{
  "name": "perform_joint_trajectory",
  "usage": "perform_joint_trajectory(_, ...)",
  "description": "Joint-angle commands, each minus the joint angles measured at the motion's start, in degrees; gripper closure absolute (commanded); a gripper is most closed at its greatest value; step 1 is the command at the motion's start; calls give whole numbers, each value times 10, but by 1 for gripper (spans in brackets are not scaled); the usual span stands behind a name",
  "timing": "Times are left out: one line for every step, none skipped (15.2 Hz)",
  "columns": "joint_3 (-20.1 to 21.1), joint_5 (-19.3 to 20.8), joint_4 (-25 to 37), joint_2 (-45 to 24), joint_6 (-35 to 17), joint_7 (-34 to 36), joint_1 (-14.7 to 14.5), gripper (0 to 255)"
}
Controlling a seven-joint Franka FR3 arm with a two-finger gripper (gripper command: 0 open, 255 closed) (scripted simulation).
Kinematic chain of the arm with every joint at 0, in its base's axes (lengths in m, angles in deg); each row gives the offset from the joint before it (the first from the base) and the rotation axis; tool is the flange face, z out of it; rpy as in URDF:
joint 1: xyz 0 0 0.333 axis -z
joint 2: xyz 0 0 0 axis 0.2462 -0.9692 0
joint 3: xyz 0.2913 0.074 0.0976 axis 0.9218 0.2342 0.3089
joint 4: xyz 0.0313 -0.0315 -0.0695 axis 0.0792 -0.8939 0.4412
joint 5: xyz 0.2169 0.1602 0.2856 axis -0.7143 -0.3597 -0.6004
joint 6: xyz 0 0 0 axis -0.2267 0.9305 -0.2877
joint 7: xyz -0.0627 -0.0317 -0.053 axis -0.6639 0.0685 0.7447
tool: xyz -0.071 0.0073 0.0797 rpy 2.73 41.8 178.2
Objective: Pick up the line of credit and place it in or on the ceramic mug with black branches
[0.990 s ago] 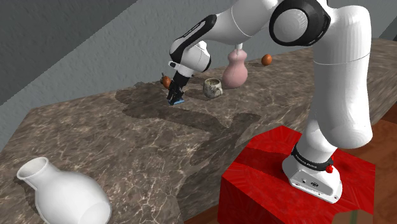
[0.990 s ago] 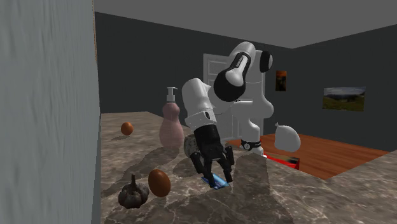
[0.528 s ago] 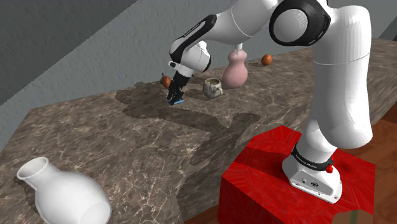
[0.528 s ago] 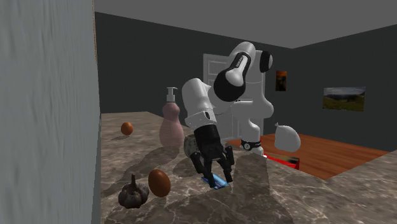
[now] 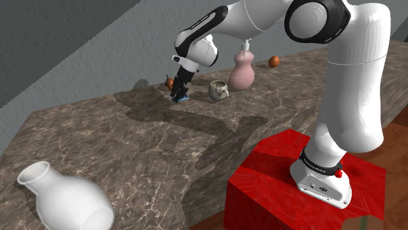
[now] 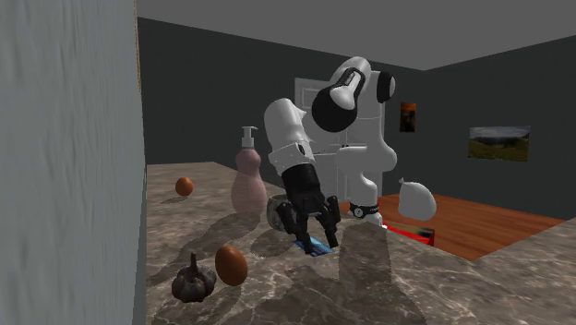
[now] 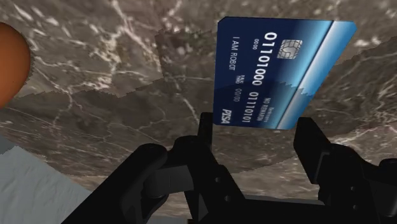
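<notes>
1. You are in the carry step. The gripper (image 7: 251, 133) has its fingers (image 7: 310, 143) closed on the card (image 7: 280, 76), pinching its two long edges. The grasp looks made, and the placing is not yet done.
2. The blue card hangs just off the counter (image 5: 131, 150), near its far edge. The mug (image 5: 218, 89) stands just beside it, to the shoulder view's right, nothing between them.
3. Your next move calls for more height first, so that the card's low end clears the mug's rim. Then go sideways until the card is over the mouth, come down and part the fingers. Tip the card on end, since it may not fit flat.
4. The count: one card and one mug. There is also one pink pump bottle (image 5: 241, 72) beyond the mug. Two brown eggs lie there, one by the gripper (image 6: 231, 265) and one further along the far edge (image 5: 274, 61). One dark bulb (image 6: 191, 280) sits beside the nearer egg, and one white vase (image 5: 62, 199) lies on its side at the near corner.
</notes>
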State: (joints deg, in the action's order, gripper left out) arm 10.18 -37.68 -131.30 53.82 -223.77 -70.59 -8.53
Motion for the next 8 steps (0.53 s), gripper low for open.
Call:
perform_joint_trajectory(-3,11,6,7,9,13,-2,255)
perform_joint_trajectory(-5,16,8,11,13,18,-2,255)
perform_joint_trajectory(-6,21,10,15,17,24,-3,255)
perform_joint_trajectory(-8,25,12,19,21,29,-4,255)
perform_joint_trajectory(-9,30,14,22,26,34,-5,255)
perform_joint_trajectory(-10,35,16,26,30,40,-5,255)
perform_joint_trajectory(-11,40,19,30,34,45,-6,255)
perform_joint_trajectory(-13,44,21,33,38,50,-6,255)
